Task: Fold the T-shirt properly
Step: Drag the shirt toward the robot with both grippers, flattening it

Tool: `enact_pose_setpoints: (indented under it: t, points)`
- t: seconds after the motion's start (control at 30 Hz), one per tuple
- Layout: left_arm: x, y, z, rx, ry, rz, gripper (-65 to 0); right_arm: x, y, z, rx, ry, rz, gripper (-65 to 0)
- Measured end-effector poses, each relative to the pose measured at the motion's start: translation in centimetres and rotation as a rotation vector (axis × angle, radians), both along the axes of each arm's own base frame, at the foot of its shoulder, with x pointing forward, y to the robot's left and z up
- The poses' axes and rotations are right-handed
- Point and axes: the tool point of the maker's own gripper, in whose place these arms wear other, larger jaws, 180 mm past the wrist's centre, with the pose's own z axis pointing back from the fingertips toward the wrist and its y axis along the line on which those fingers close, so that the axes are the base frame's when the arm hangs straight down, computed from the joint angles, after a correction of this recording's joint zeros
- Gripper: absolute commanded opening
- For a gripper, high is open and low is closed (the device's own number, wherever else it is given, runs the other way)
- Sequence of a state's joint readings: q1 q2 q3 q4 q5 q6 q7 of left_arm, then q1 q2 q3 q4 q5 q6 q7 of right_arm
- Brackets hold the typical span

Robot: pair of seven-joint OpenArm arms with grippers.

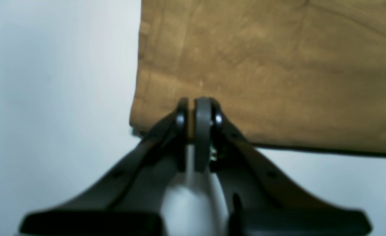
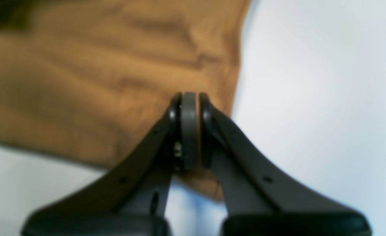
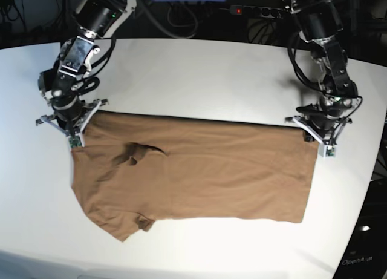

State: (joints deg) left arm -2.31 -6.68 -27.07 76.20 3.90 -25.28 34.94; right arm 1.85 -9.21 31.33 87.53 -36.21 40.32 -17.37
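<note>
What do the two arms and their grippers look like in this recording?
Both arms are black, jointed, with loose black cables along them. The right arm shows silver metal segments and a small green light. Each gripper, left and right, has dark curved jaws with grey pads; in the base view, pale brackets flank them.

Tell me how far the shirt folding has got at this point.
Done: the T-shirt looks folded once lengthwise, lying flat on the white table. In hand: the left gripper and right gripper are pinched shut on its far corners. Left: sleeve and crosswise folds.
</note>
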Motion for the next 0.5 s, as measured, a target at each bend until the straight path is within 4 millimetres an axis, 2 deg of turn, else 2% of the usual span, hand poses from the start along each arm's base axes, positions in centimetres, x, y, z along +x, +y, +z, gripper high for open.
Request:
enact_pose_setpoints:
  t: [0.07,0.23,0.5]
  points:
    - [-0.2,0.4,-0.3,-0.025,-0.008,0.028,-61.7,-0.3,0.5,-1.0,0.024,0.018,0.004,-64.4]
    - [-0.7,1.9,-0.3,-0.024,-0.008,0.071,-61.7,-0.9,0.7,-1.4,0.057,0.003,0.001,-64.4]
    - [-1.7,1.9,-0.7,-0.026,-0.008,0.073,-61.7,-2.1,0.8,-1.8,0.065,-0.002,0.000,-64.4]
